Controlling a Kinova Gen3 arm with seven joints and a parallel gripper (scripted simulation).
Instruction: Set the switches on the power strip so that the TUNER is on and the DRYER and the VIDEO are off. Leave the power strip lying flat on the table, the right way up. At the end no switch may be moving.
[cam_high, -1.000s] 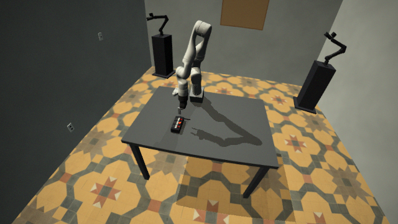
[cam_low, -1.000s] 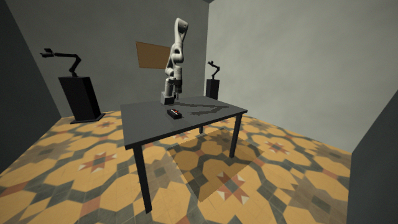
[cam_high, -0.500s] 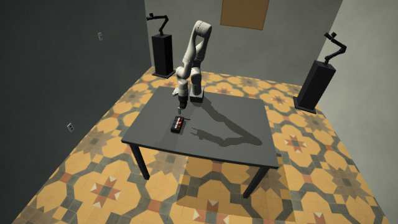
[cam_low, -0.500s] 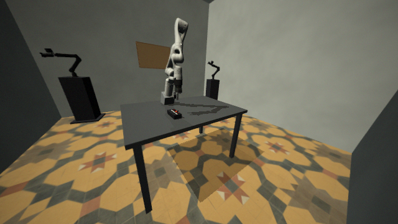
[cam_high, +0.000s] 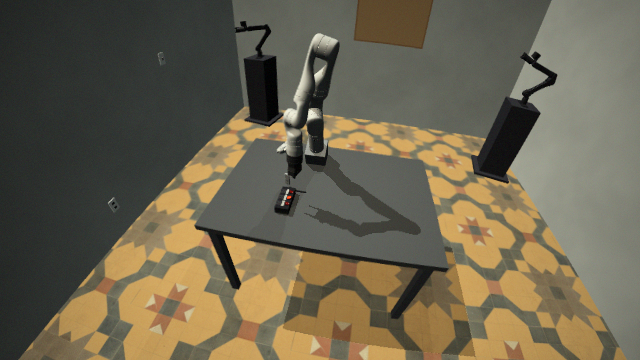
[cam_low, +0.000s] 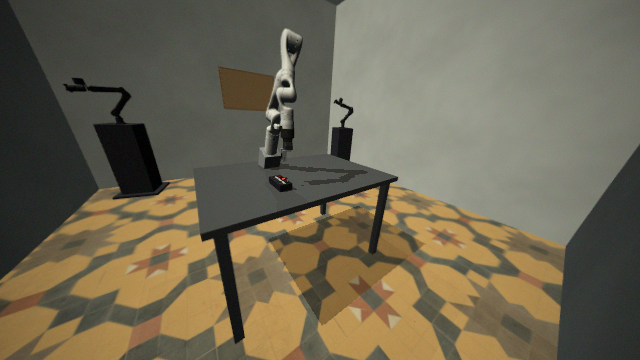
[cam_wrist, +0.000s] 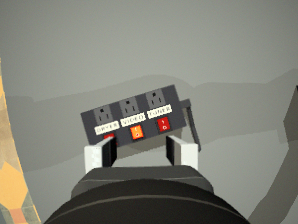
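Arm: the white arm (cam_high: 314, 85) rises from its base (cam_high: 324, 161) at the table's far edge, folds over at the top and points its wrist down.
Gripper: the gripper (cam_wrist: 141, 155) hangs above the table (cam_high: 350, 220), fingers spread wide, nothing between them.
Power strip: the power strip (cam_high: 286, 200) lies flat, sockets up, just ahead of the fingertips, apart from them.
Switches: middle one orange, right one red; the left one is partly hidden behind a finger.

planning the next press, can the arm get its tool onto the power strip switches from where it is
Probably yes: the open, empty tool hovers just short of the power strip, which lies flat, switches facing up, with nothing between them.
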